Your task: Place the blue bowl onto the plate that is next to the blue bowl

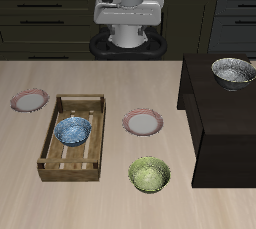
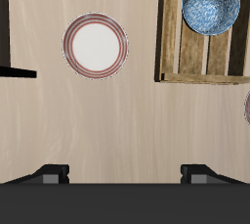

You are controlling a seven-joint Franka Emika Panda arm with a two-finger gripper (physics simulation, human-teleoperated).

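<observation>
The blue bowl [image 1: 73, 130] [image 2: 211, 3] sits upright inside a slatted wooden crate [image 1: 60, 159] [image 2: 172, 42]. A pink-rimmed plate [image 1: 143, 123] [image 2: 95, 44] lies flat on the table just beside the crate, level with the bowl. A look-alike plate [image 1: 29, 100] [image 2: 247, 109] lies off the crate's other side, farther back. My gripper [image 2: 129, 175] [image 1: 128, 21] hangs high above the back of the table, far from the bowl. It is open, its dark fingertips [image 2: 54, 174] are spread wide, and nothing is between them.
A yellow-green bowl [image 1: 149, 174] stands near the table's front edge, in front of the nearer plate. A dark raised cabinet [image 1: 215, 113] fills one side of the table, with a grey patterned bowl [image 1: 233, 71] on top of it.
</observation>
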